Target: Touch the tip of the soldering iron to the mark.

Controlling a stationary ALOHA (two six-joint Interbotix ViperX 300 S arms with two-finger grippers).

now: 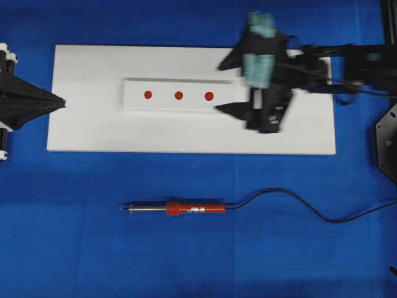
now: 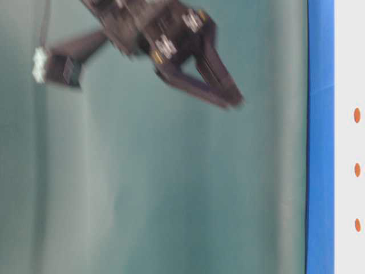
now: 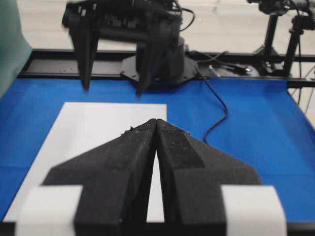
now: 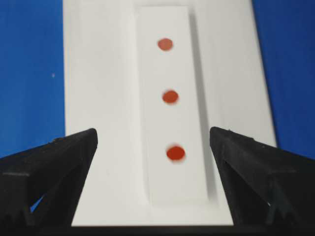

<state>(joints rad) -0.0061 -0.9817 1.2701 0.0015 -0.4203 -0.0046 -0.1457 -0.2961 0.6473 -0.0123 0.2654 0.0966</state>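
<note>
The soldering iron point(image 1: 195, 208) lies flat on the blue mat in front of the white board, its red-orange handle in the middle and its tip point(image 1: 123, 209) pointing left. No gripper touches it. Three red marks point(image 1: 178, 95) sit in a row on a raised white strip point(image 4: 172, 69). My right gripper point(image 1: 219, 87) hovers open over the strip's right end, just right of the nearest mark point(image 4: 175, 153), with nothing between its fingers. My left gripper point(image 1: 62, 102) is shut and empty at the board's left edge, its tips point(image 3: 155, 120) pressed together.
The white board point(image 1: 93, 130) lies across the back of the blue mat. The iron's black cord point(image 1: 298, 202) runs right, off the mat's edge. In the table-level view the right gripper point(image 2: 228, 94) is blurred, high against a green backdrop.
</note>
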